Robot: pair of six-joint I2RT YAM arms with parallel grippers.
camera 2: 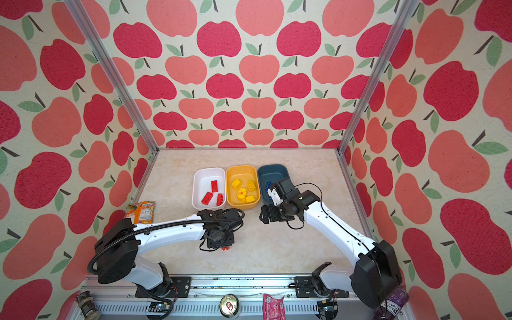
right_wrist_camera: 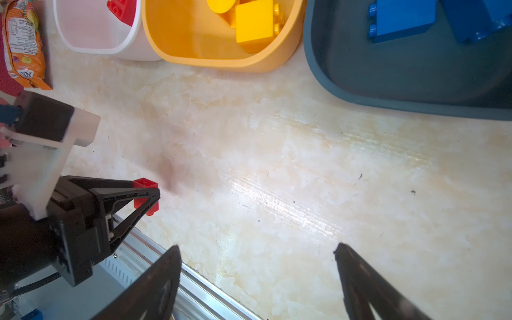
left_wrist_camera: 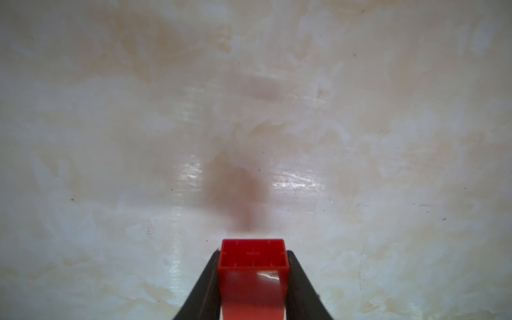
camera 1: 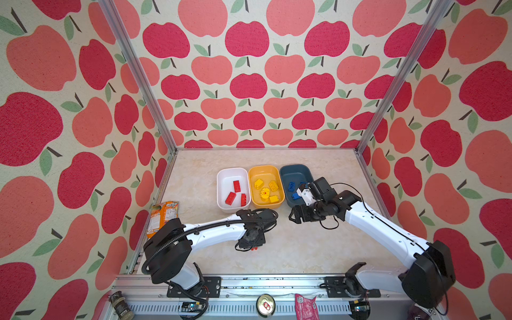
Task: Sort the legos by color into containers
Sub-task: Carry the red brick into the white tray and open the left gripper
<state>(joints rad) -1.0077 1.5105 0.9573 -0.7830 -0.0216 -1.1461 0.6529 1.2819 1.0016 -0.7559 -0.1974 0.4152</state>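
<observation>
within left gripper (left_wrist_camera: 253, 252), red lego (left_wrist_camera: 252, 288)

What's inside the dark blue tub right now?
The dark blue tub holds a blue lego mid-floor and a second blue lego by its near wall. The right arm covers the tub's right part, but another blue lego partly shows there.
</observation>
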